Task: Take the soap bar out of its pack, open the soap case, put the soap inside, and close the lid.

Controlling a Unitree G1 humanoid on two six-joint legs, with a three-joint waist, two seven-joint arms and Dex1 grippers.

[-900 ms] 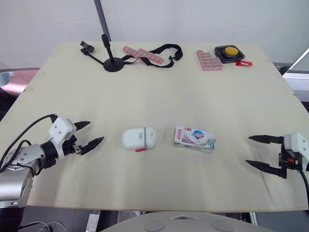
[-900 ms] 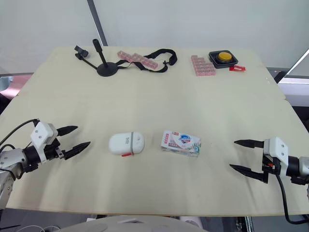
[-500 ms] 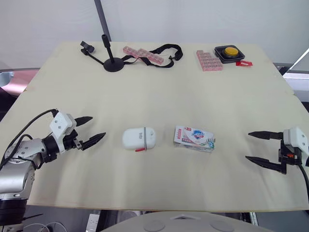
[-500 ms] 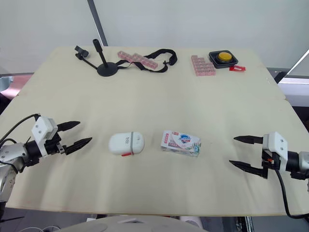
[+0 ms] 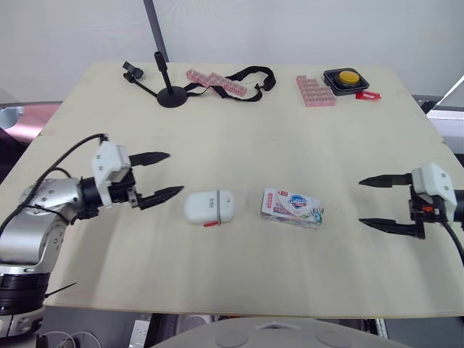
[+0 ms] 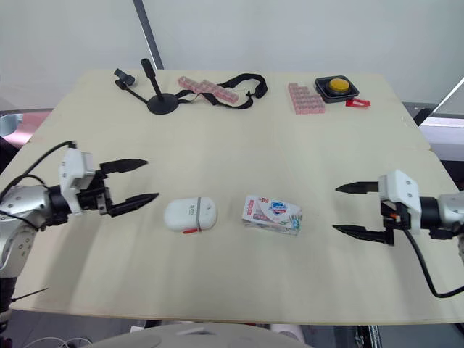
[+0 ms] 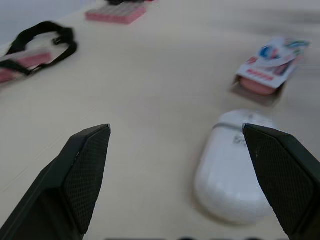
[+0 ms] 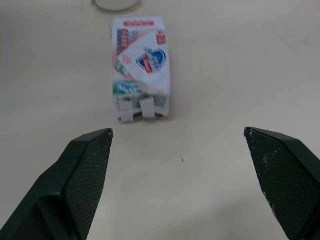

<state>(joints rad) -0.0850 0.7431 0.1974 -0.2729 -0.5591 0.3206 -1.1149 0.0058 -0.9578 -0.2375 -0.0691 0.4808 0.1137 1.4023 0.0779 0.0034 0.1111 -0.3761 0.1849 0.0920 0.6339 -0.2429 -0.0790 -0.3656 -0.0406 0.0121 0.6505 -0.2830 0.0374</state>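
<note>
Both arms had advanced inward over the table (image 5: 254, 130). The left gripper (image 5: 174, 172), fingers apart, hung near the closed soap case (image 5: 209, 207). The right gripper (image 5: 360, 202), also spread, faced the soap pack (image 5: 292, 207) lying beside the case.

We see left end effector (image 5: 175, 172) and right end effector (image 5: 360, 202): tapering black fingers (image 5: 152, 156) on boxy white housings (image 5: 109, 159).

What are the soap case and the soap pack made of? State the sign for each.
Soap case: probably hard plastic, smooth white, judging by its rounded moulded shell. Soap pack: apparently thin printed card, given its folded end flaps and sharp edges.
</note>
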